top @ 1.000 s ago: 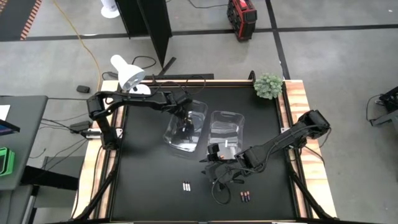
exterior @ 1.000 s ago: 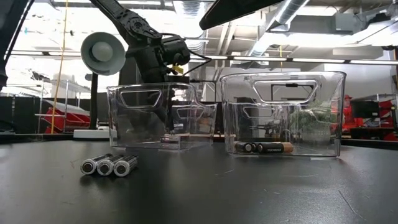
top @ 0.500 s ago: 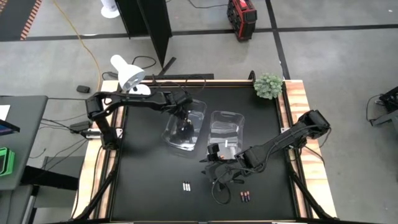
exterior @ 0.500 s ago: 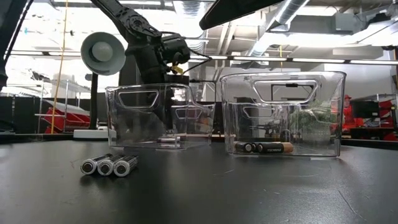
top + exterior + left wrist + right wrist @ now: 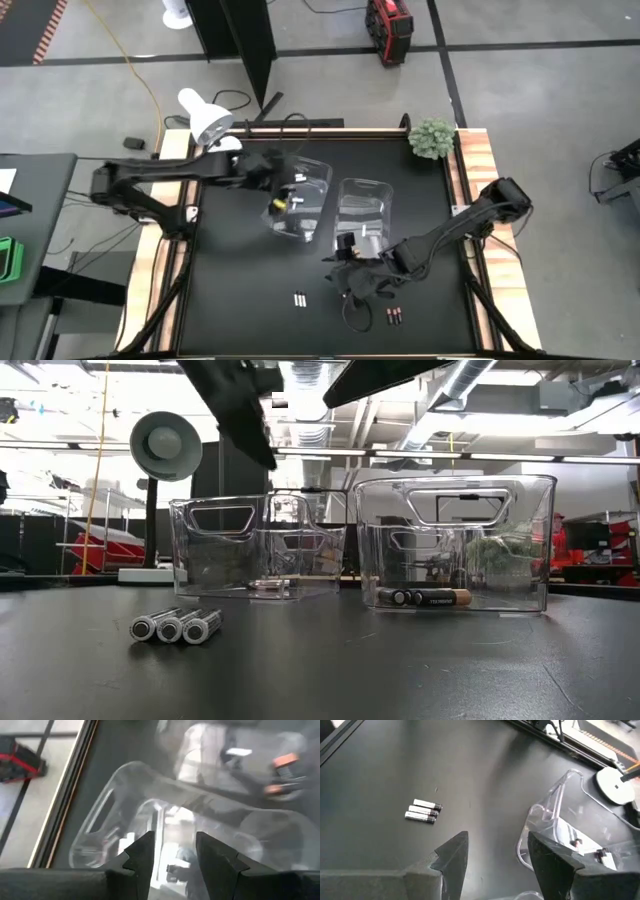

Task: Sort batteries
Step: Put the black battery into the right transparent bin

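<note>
Three white batteries (image 5: 299,299) (image 5: 175,626) (image 5: 422,811) lie side by side on the black table. Three dark, copper-ended batteries (image 5: 394,318) lie near the near edge. More dark ones (image 5: 425,597) rest on the floor of the right clear bin (image 5: 380,187). A white one (image 5: 268,587) lies in the left clear bin (image 5: 318,170). My left gripper (image 5: 285,203) (image 5: 172,842) hangs open and empty above the left bin. My right gripper (image 5: 350,285) (image 5: 497,842) is open and empty, high over the table between the right bin and the white batteries.
A white lamp (image 5: 205,118) stands at the table's far left corner, and a small green plant (image 5: 432,137) at the far right corner. Wooden rails (image 5: 466,160) edge the table. Bare black mat (image 5: 240,280) spreads left of the white batteries.
My left gripper has risen straight up out of the left bin, to the low view's top, and its arm has drawn back toward the table's left. A white battery stays on the bin's floor. My right arm has kept still.
</note>
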### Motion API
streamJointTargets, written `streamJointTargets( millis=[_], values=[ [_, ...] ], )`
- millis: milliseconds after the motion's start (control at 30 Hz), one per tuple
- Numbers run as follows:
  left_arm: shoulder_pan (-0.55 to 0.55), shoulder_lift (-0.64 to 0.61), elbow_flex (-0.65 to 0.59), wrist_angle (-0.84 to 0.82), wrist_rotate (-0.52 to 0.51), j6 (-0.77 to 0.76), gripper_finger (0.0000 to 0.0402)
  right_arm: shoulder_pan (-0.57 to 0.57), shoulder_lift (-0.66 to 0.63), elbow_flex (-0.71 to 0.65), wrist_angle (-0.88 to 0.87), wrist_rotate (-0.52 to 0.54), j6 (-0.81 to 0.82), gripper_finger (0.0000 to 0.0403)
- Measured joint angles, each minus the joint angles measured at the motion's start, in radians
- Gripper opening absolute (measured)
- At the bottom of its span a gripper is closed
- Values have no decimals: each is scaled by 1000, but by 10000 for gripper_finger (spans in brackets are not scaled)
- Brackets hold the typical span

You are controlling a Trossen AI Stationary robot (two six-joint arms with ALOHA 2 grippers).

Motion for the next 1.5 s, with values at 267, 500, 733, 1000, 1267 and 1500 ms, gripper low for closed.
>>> streamJointTargets(
  millis=[267,500,733,1000,1267,1500],
  values=[
    [-296,-142,-106,12,-236,-141,116,91,0,0,-66,179,124,223],
    [-490,-190,-270,20,-401,-332,108,141,0,0,-77,188,242,223],
    [-504,-190,-372,35,-556,-330,107,129,0,0,-62,188,275,223],
    [-320,-168,-373,139,-464,-121,107,121,0,0,-58,187,268,223],
    [-208,-99,-373,131,-178,-9,107,108,0,0,-56,185,227,223],
    [-203,-88,-371,118,15,-16,107,101,0,0,-58,181,194,223]
  ],
)
